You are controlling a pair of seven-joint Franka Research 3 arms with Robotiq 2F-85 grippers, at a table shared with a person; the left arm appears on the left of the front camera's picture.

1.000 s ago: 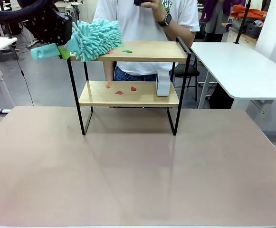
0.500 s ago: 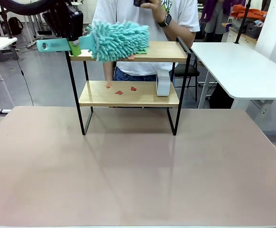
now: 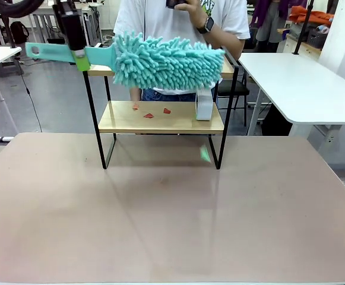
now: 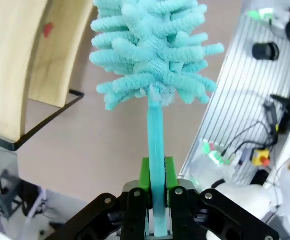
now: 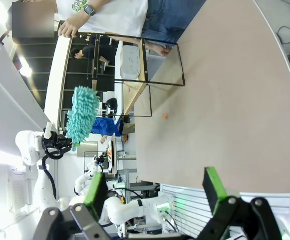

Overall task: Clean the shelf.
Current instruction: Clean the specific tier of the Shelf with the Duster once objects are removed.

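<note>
My left end effector [image 3: 79, 58] pinches the duster [image 3: 166, 59], its head over the top board of the shelf [image 3: 119, 123], upper centre; red scraps [image 3: 149, 115] on the lower board are not yet swept. My right end effector [image 5: 154, 187] is spread

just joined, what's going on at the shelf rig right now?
The left tool is shut on the handle of a teal duster, whose mop head lies across the top board of the shelf. Three red scraps and a white object sit on the lower board; a green scrap shows by the right front leg. The right tool is open, holding nothing. A person stands behind the shelf.
</note>
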